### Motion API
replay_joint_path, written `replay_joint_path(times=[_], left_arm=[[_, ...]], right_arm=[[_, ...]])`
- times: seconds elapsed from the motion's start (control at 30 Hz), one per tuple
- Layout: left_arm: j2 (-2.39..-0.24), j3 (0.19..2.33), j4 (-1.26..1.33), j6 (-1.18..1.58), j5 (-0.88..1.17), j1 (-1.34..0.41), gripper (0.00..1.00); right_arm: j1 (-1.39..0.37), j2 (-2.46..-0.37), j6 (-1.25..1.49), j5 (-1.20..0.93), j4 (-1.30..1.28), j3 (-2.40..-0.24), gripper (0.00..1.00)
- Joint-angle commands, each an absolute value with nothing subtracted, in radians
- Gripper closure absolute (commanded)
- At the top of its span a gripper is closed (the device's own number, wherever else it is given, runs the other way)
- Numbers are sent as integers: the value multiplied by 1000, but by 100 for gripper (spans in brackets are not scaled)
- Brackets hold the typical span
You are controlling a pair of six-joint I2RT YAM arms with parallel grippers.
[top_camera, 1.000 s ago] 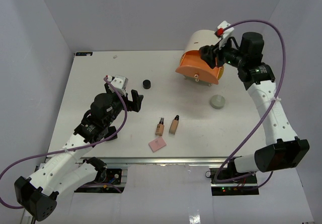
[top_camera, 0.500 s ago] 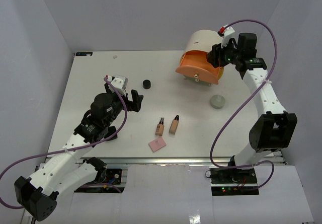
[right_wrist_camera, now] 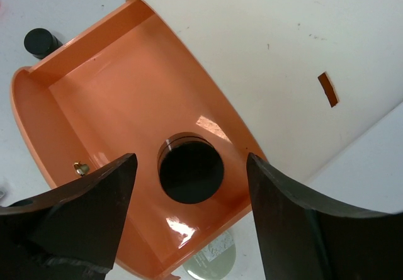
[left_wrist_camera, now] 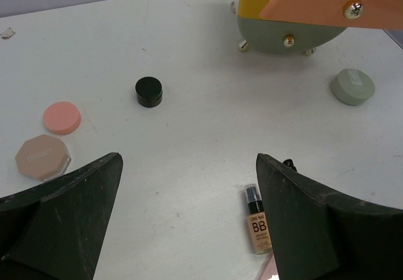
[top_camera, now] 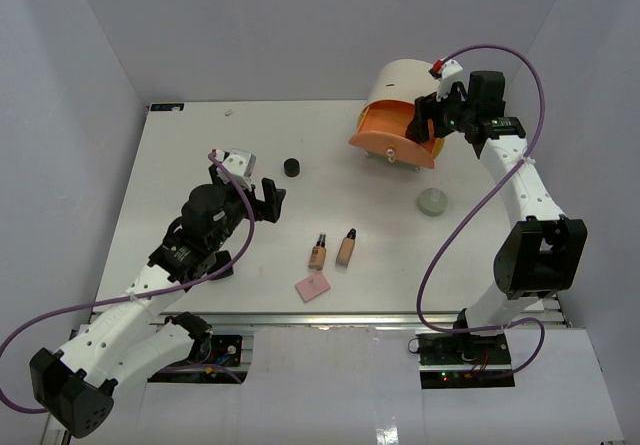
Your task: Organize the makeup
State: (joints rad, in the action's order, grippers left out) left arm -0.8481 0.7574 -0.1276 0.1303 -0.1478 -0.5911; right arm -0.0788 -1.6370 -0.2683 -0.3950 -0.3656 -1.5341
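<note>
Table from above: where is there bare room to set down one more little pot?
Bare table lies at the far left, beyond the black jar, and at the near right, between the green jar and the front edge. It is crowded mid-front, where two bottles and the pink square lie close, and around the orange drawer.

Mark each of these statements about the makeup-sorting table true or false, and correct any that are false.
1. A black round jar lies inside the orange drawer. True.
2. The left pincer grips a beige bottle. False: it is open and holds nothing.
3. The pale green jar sits on the table, outside the drawer. True.
4. The two beige bottles stand upright. False: both lie flat, side by side.
5. The right pincer hangs over the orange drawer with its jaws apart. True.
</note>
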Motion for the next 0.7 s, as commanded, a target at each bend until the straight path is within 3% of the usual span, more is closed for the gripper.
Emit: replay_joint_path(times=[0.0,0.13,0.3,0.47,0.67], left_arm=[[-866,752,-120,123,-131,-588,2],[-901,752,-117,133,-127,-588,2],[-1009,786,-112,207,16,-517,7],[-1264,900,-117,318,208,-370,10],[-1561,1126,-132,360,195,-356,10]], right_arm=[[-75,-1576,-255,-405,-342,-1517,21],[-67,-1496,-245,-419,-354,-1466,21],[46,-1274,-246,-692,-293,-1266,21],[139,-1043,-192,-856,-131,-975,22],[192,-922,-180,-1014,-41,-790,23]])
